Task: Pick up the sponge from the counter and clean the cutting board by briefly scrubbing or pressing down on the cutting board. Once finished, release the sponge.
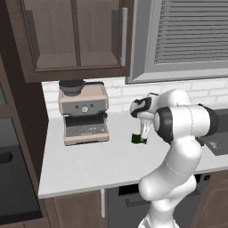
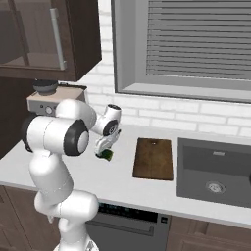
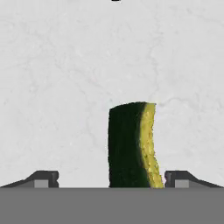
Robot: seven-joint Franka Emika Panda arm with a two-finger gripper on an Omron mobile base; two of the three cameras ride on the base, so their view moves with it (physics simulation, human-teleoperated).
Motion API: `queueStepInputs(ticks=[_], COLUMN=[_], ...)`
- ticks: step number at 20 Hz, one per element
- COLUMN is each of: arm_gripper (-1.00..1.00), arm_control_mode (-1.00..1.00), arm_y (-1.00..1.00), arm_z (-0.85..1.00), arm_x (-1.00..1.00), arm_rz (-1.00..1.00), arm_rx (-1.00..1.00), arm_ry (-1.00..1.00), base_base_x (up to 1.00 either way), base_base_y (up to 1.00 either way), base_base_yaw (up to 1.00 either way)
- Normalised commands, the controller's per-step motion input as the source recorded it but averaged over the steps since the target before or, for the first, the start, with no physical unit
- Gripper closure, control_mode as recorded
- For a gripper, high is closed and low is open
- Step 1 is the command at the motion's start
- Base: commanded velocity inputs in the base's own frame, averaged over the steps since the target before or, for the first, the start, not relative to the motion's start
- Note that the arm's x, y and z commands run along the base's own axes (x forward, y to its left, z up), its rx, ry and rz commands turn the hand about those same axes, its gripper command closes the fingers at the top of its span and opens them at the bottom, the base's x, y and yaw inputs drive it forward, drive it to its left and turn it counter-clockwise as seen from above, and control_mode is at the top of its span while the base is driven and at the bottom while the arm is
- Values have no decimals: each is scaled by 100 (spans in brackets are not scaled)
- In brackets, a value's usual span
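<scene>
Small rectangular sponge [image 3: 131,146], dark green scouring face beside a yellow layer, sits on the off-white counter [image 1: 89,164] directly under the two-finger gripper [image 3: 111,178]. In the hand view its long axis runs away from the camera, between the finger tips [image 3: 43,178], which stand apart on either side without touching it. The dark brown wooden cutting board [image 2: 154,159] lies to its right, near the dark sink basin [image 2: 215,171].

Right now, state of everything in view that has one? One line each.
pincer: open, fingers either side of the sponge with gaps.
sponge: on the counter, standing on edge, not gripped.
cutting board: flat on the counter, bare, apart from the sponge.
coffee machine: upright at the back wall.
sink: no water visible.
</scene>
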Motion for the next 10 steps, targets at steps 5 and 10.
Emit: queueStepInputs(ticks=[5, 10], arm_gripper=[-100, -100], arm_control_mode=[-100, -100], arm_y=[0, -5], arm_z=[16, 62], arm_x=[6, -60], arm_rz=[0, -8], arm_rx=[0, 2], arm_ry=[4, 0], base_base_x=[0, 0], base_base_y=[0, 0], base_base_yaw=[0, 0])
